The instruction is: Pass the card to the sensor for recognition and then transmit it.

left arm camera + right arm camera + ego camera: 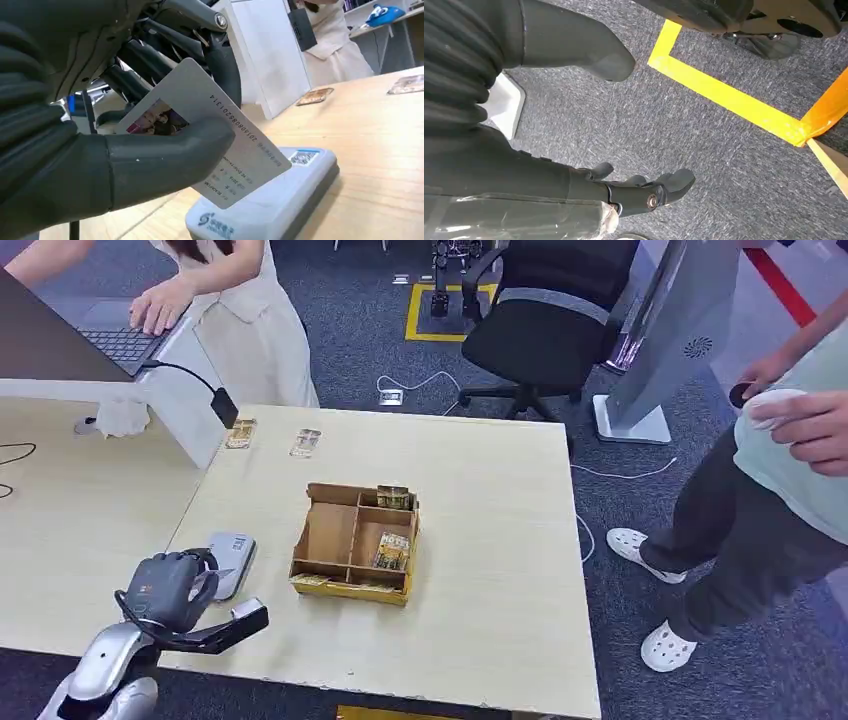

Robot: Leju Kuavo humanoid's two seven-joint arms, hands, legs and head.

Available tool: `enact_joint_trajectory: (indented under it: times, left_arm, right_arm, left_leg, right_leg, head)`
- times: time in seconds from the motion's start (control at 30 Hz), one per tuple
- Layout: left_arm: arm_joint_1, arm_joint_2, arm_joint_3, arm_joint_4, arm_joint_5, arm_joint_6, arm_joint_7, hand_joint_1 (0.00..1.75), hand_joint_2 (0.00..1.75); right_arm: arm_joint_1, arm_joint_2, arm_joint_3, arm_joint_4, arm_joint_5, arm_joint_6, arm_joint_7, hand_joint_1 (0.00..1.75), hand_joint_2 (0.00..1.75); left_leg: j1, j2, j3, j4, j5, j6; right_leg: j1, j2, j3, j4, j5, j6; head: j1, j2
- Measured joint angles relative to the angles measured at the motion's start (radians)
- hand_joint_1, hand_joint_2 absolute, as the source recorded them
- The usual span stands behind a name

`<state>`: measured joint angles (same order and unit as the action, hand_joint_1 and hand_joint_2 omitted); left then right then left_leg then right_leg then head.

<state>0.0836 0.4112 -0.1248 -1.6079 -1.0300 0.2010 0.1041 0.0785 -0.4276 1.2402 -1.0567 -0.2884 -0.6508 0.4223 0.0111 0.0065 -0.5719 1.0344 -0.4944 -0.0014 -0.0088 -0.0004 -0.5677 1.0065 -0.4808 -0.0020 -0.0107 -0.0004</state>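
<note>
Over the sensor (270, 200), left hand (100, 150) pinching card (220, 145) (tilted), perhaps touching it

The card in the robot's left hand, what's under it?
The pale card reader lies under the card, on the table. The card and left hand hide the reader's near part.

We note a pale wood desk (480, 540) in the head view. On it, near the middle, sits an open cardboard divider box (352, 543) with small packets in its compartments. By the near left edge lies a flat grey card reader (231, 562). Two loose packets (240, 433) (305, 443) lie flat near the far edge, a little apart. A second desk (70, 530) adjoins on the left, carrying a white panel (185, 405) with a black cable. Grey carpet (640, 640) lies beneath, with white cables trailing across it.
</note>
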Motion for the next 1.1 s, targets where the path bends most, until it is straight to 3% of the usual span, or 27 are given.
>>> enact_joint_trajectory:
  times: [0.2,0.47,1.1]
  left_arm:
    - [0.003,-0.022,-0.028,0.02,-0.01,0.016,-0.002,1.75,1.75]
    - [-0.032,-0.055,-0.035,0.04,-0.056,0.1,0.012,1.75,1.75]
    - [-0.13,-0.077,-0.035,0.104,-0.064,0.126,0.032,1.75,1.75]
  right_arm:
    - [0.0,0.0,0.0,0.0,0.001,-0.001,0.001,0.0,1.75]
    - [-0.002,0.0,0.0,0.0,0.018,0.0,0.006,0.0,1.75]
    - [-0.003,0.0,0.0,0.0,0.026,0.003,0.006,0.0,1.75]
  left_leg:
    - [0.0,0.0,0.0,0.0,0.0,0.0]
    - [0.0,0.0,0.0,0.0,0.0,0.0]
    - [0.0,0.0,0.0,0.0,0.0,0.0]
  right_leg:
    - [0.0,0.0,0.0,0.0,0.0,0.0]
    - [0.0,-0.001,0.0,0.0,0.0,0.0]
    - [0.0,0.0,0.0,0.0,0.0,0.0]
  head:
    - [0.0,0.0]
    - [0.0,0.0]
    - [0.0,0.0]
